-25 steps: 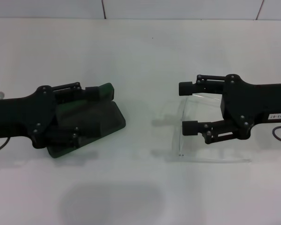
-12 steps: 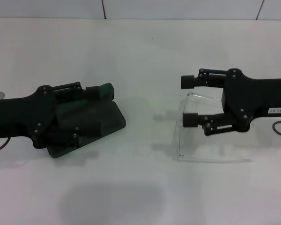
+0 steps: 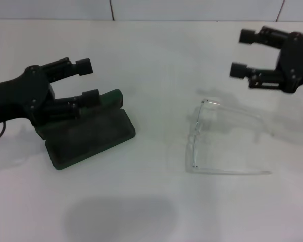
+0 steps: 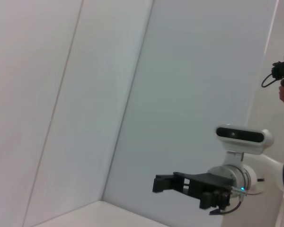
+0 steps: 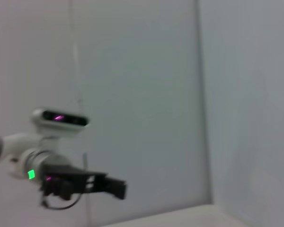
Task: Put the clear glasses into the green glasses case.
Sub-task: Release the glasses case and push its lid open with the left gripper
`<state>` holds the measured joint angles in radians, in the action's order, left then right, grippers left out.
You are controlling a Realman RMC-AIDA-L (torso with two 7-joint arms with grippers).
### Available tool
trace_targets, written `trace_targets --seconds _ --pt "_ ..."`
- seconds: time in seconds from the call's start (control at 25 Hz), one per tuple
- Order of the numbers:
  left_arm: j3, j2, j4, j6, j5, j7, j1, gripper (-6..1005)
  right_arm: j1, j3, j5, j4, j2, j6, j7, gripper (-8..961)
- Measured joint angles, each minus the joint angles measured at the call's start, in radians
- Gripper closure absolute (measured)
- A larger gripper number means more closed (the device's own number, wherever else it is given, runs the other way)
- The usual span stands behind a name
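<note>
Clear plastic, the glasses (image 3: pixel 219 138) lie unfolded on the white table (image 3: pixel 156 60), below and apart from the right gripper (image 3: pixel 241 53), whose jaws stand open and empty. The green case (image 3: pixel 88 132) lies shut, partly under the left gripper (image 3: pixel 89 80), whose jaws also gape empty, well above the case.
</note>
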<state>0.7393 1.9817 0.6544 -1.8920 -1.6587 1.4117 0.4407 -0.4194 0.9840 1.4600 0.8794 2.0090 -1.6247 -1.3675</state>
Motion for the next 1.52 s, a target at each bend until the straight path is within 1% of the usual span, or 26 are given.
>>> trace_targets --seconds 0.12,0.2,0.24,0.28,0.36,0.44,0.52,0.6,0.68,0.72,0.84,1.0,1.08,1.2,1.52 --pt "-0.004 0.001 0.014 0.014 0.001 0.021 0.0 113 0.001 -0.038 -0.004 0.0 0.003 0.013 0.005 110" --pt "-0.002 0.003 0.066 0.038 -0.004 0.094 0.002 113 0.001 -0.048 -0.005 0.001 0.003 0.031 0.005 110" --pt "0.0 0.005 0.106 0.051 -0.011 0.147 0.002 113 -0.001 -0.05 -0.004 0.001 0.003 0.047 0.006 110" --pt "0.002 0.009 0.169 0.07 -0.03 0.214 0.002 114 -0.003 -0.05 -0.004 0.001 0.003 0.06 0.007 110" --pt "0.005 0.022 0.281 0.102 -0.082 0.316 0.002 114 -0.007 -0.05 0.0 0.001 0.001 0.089 0.014 110" --pt "0.005 0.04 0.405 0.133 -0.141 0.413 0.004 115 -0.008 -0.051 0.001 0.001 -0.002 0.111 0.02 110" --pt "0.007 0.05 0.502 0.151 -0.204 0.496 0.011 115 -0.008 -0.051 0.001 0.001 -0.005 0.13 0.025 110" --pt "0.009 0.055 0.566 0.157 -0.268 0.566 0.025 184 -0.008 -0.051 0.001 0.001 -0.009 0.142 0.027 110" --pt "0.014 0.063 0.62 0.161 -0.385 0.648 0.055 253 -0.006 -0.051 0.002 0.0 -0.014 0.151 0.027 110" --pt "0.021 0.067 0.631 0.164 -0.437 0.67 0.068 287 -0.004 -0.051 0.002 0.0 -0.016 0.154 0.027 110" --pt "0.072 0.083 0.651 0.175 -0.614 0.748 0.117 283 0.001 -0.055 0.002 -0.006 -0.018 0.163 0.027 110" --pt "0.169 0.099 0.654 0.199 -0.765 0.812 0.151 282 0.007 -0.063 0.002 -0.013 -0.018 0.165 0.027 110" --pt "0.219 0.101 0.655 0.219 -0.8 0.834 0.156 287 0.012 -0.063 0.002 -0.014 -0.018 0.167 0.027 110" --pt "0.255 0.101 0.657 0.243 -0.821 0.85 0.161 291 0.013 -0.063 0.002 -0.021 -0.018 0.17 0.028 110" --pt "0.273 0.101 0.652 0.262 -0.916 0.856 0.184 295 0.015 -0.064 0.002 -0.029 -0.014 0.17 0.043 110"
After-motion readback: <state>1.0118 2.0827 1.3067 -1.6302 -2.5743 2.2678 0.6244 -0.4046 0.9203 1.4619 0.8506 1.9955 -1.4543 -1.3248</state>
